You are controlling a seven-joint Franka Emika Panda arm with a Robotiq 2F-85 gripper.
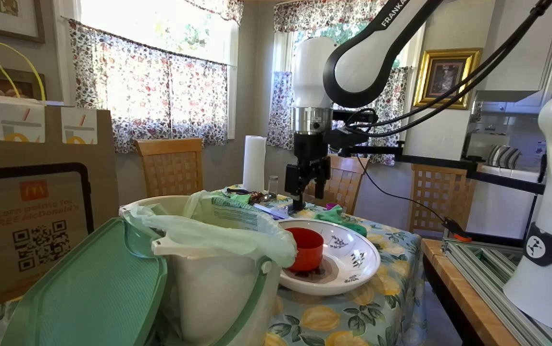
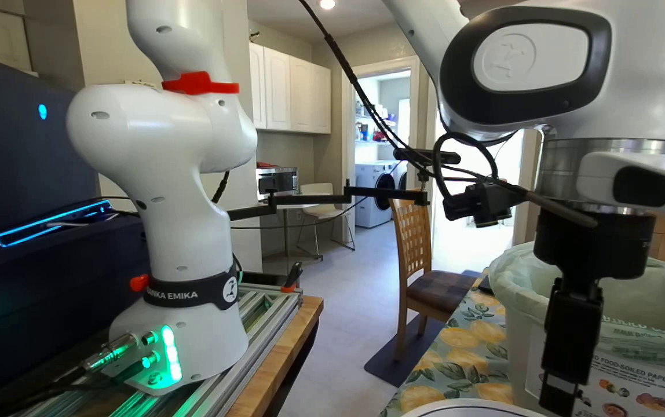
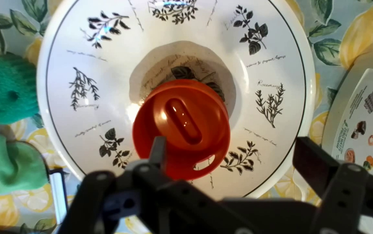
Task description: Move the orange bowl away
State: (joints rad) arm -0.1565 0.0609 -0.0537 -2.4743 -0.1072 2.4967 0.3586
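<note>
1. A pale-blue tablecloth point(image 1: 321, 319) printed with yellow lemons is spread out; beyond it are a wooden, lattice-backed chair point(image 1: 175, 168) and floral-print curtains point(image 1: 146, 96).
2. A white tub point(image 1: 223, 298) with a thin, crinkled pale-green liner point(image 1: 223, 234) stands just beside a wide, glossy white plate point(image 3: 245, 107) with black herb drawings.
3. The smooth, round red-orange bowl point(image 3: 186, 120) rests inside the plate.
4. The black gripper point(image 3: 230, 146) holds its fingers point(image 3: 315, 159) well apart; in the wrist view one finger overlaps the bowl's edge, while in an exterior view the fingertips show clear of it.

The bowl point(image 3: 186, 123) is red-orange, the plate point(image 3: 246, 110) white with dark herb prints.
</note>
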